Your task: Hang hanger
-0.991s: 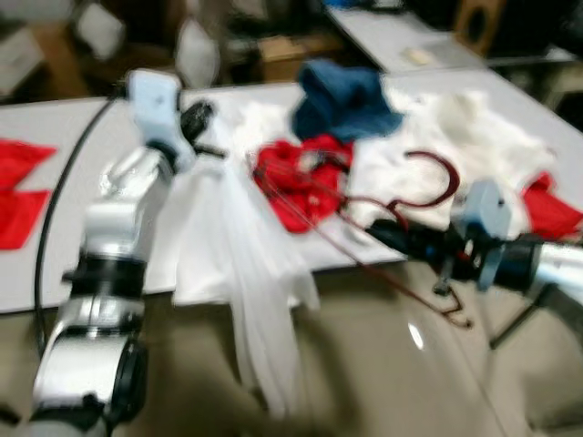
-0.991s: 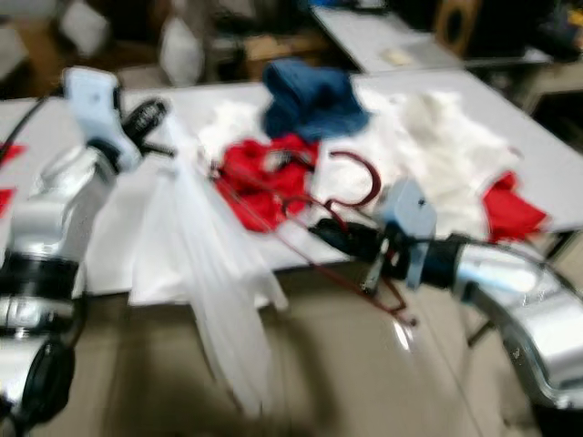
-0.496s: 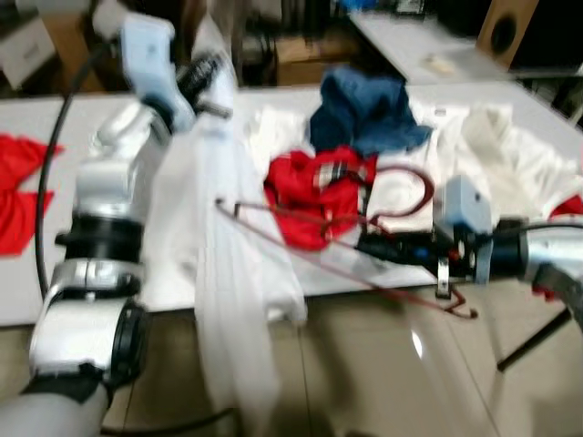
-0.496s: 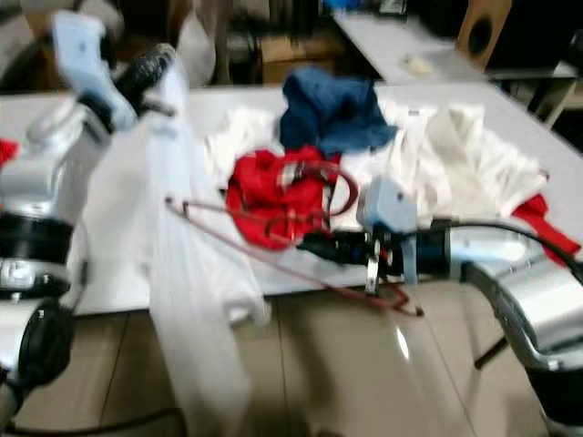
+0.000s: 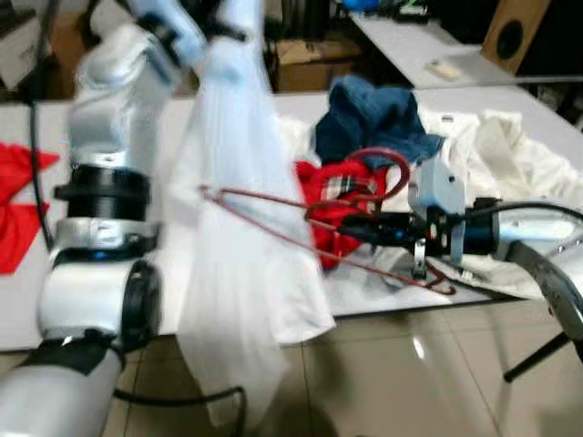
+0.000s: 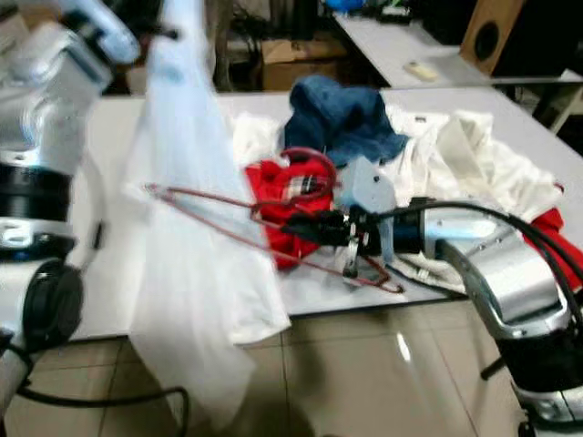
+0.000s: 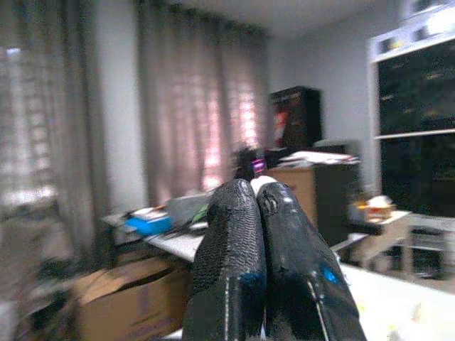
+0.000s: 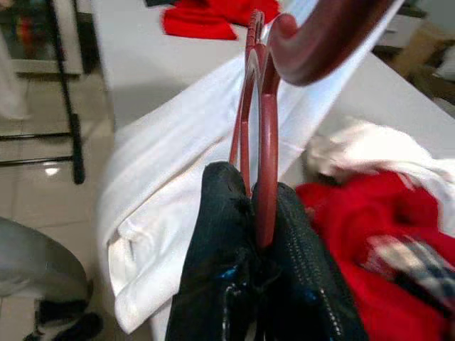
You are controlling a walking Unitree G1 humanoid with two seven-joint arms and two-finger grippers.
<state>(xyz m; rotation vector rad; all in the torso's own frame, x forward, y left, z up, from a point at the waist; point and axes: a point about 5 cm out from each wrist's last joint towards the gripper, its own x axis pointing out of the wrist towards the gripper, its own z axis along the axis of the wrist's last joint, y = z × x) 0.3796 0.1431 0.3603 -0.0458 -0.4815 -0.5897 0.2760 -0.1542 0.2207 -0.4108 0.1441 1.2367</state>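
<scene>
My left gripper [image 5: 223, 16] is raised high at the table's left side, shut on the top of a thin white garment [image 5: 241, 255] that hangs down past the table edge. In the left wrist view its fingers [image 7: 231, 234] are pressed together. My right gripper [image 5: 357, 228] reaches in from the right, shut on the neck of a dark red hanger [image 5: 301, 238]. The hanger's far tip [image 5: 206, 192] touches the hanging garment, and its hook [image 5: 387, 164] curls above the gripper. In the right wrist view the hanger [image 8: 266, 106] stands between the fingers [image 8: 220, 234].
A white table [image 5: 18, 305] carries a pile of clothes: a blue garment [image 5: 369, 114], a red one [image 5: 339, 196] and white ones [image 5: 510, 164]. Red cloth [image 5: 14, 214] lies at the left edge. Tiled floor [image 5: 437, 373] is in front; another table and boxes stand behind.
My left arm has lifted the white garment higher. My right gripper has carried the hanger left, so its tip now meets the garment. The view has also shifted.
</scene>
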